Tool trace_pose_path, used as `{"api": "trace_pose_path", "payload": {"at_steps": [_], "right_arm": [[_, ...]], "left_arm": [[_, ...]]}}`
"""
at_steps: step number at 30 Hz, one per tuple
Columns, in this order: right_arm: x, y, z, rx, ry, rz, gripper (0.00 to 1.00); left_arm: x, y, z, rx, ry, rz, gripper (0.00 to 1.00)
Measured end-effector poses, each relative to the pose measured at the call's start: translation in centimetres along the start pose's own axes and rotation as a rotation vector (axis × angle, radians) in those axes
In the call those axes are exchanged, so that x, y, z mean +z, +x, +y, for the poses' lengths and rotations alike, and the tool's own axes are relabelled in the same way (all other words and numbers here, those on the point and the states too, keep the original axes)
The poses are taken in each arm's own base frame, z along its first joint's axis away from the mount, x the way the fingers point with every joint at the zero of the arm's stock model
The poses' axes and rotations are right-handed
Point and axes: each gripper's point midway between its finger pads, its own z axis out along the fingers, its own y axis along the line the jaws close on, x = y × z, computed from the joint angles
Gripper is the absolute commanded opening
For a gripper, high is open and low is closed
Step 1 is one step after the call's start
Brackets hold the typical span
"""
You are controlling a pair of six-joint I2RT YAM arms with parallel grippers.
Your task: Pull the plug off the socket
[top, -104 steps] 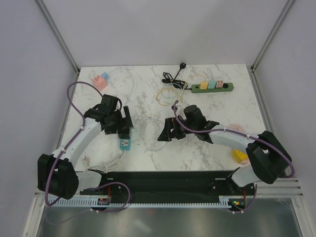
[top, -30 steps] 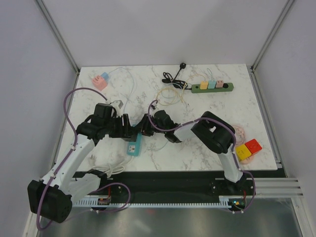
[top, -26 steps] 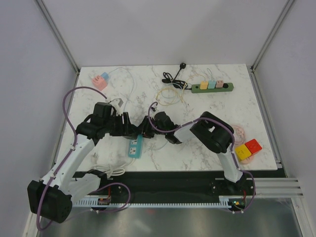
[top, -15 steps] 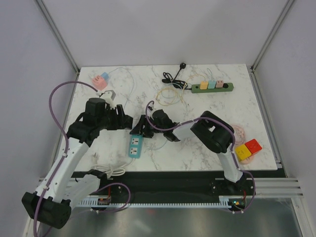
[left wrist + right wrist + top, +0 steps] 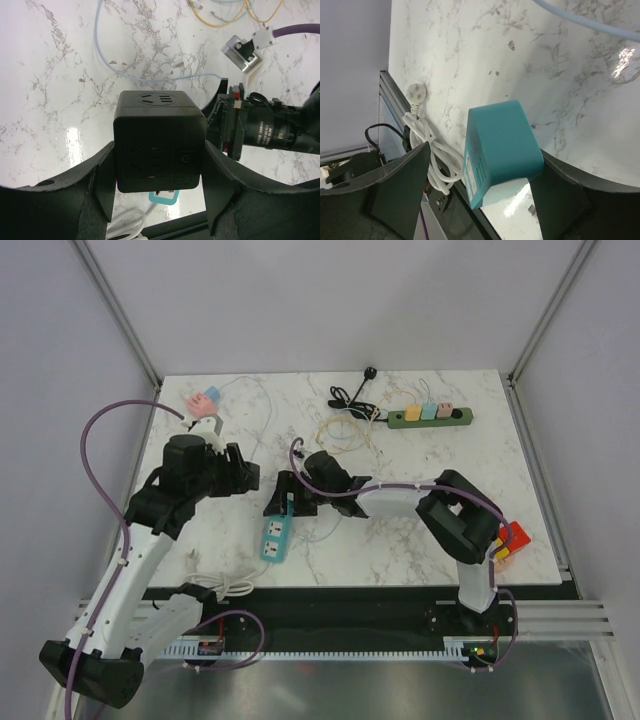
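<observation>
Gripping the black plug on two sides, the left pincer holds it off the tabletop. Right pincer stands wide, the teal socket lying unclamped between its fingers.

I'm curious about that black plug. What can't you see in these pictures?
- Black cube plug: its underside, left wrist view, covered by its own body.
- Teal power strip: its sockets, right wrist view, only plain sides show.
- Pastel plugs on the green power strip: details, top view, too small.
</observation>
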Motion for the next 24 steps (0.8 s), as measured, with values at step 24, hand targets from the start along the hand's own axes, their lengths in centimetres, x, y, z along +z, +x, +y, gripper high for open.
{"api": "trace_pose_path", "payload": {"at_steps": [24], "right_arm": [[-14.9,-6.9,-7.8,-0.027,0.232,-0.219,0.92]], "left_arm": [[4.5,0.9,-7.9,-0.143,0.293,0.147,0.02]]}}
